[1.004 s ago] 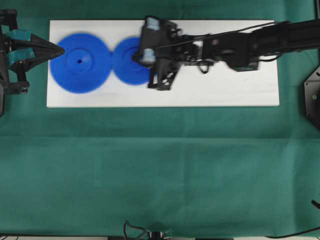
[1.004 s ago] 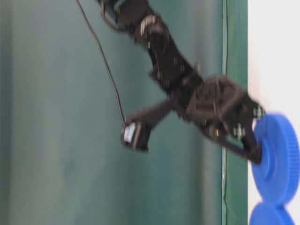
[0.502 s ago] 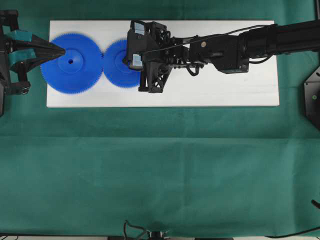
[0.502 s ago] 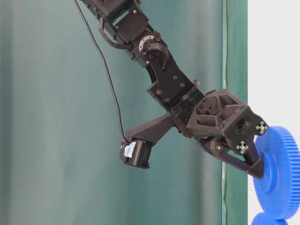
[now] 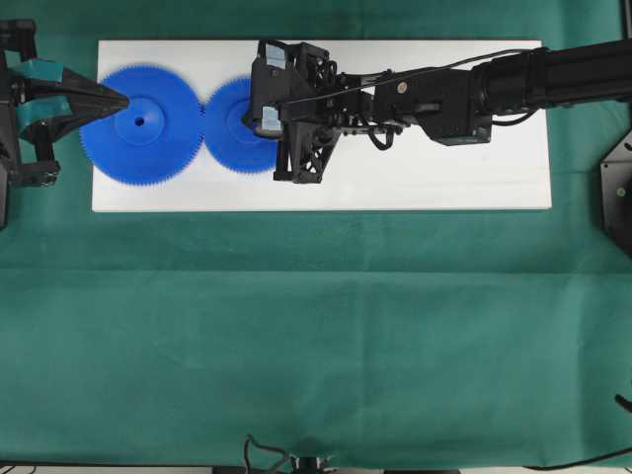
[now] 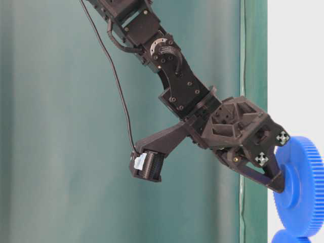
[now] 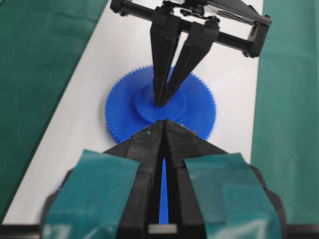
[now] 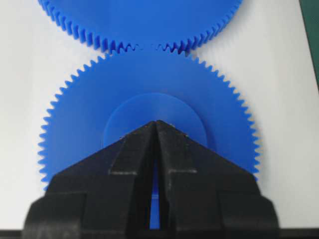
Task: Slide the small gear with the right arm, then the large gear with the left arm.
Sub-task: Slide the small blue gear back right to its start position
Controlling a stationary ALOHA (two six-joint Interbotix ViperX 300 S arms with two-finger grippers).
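- Toward the board's left end lies the small gear; its teeth mesh with the large gear at the left edge
- right gripper pinched closed, tips on the small hub
- left gripper closed, tip over the large gear's hub

The right arm is black, with silver screws and a thin black cable along it. The left gripper has pointed black fingers with teal patches.
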